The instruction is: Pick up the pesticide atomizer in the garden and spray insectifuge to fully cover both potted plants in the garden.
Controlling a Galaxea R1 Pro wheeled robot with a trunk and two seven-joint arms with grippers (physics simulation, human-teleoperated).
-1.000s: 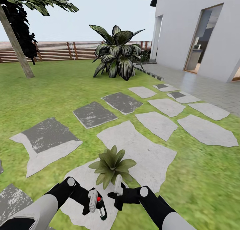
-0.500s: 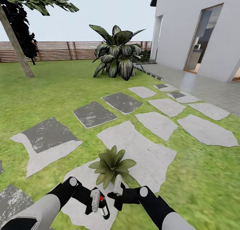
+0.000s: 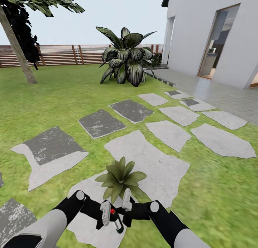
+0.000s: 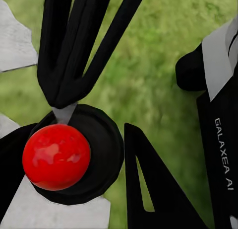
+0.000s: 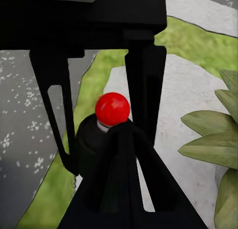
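One potted plant (image 3: 120,178), a low rosette of pointed matte green leaves, stands on a large pale stepping stone (image 3: 157,165), and serves here as the landmark. One pesticide atomizer (image 3: 115,219) is held just on the robot's side of that plant: a slim dark bottle with a white band and a glossy red ball on top, which the left wrist view shows as a smooth red sphere seated on a round black cap (image 4: 57,157). Two end effectors meet there. The left end effector (image 3: 110,214) has its two black fingers set narrowly on either side of the bottle, gripping it; the right wrist view looks across at this, with the red ball (image 5: 112,109) between those thin triangular openwork fingers. The right end effector (image 3: 126,206) hangs just beside the bottle and close before the plant's nearest leaves; whether its fingers are parted or closed I cannot tell. Around the plant lie roughly a dozen flat, irregular stones, some pale grey and smooth, some darker and speckled, set in rough green lawn (image 3: 53,97). Well beyond the plant rises one big bush (image 3: 125,57) of broad dark white-streaked leaves, with one brown slatted fence (image 3: 57,55) behind it, one slanting tree trunk (image 3: 16,47), and one white house wall (image 3: 204,29).
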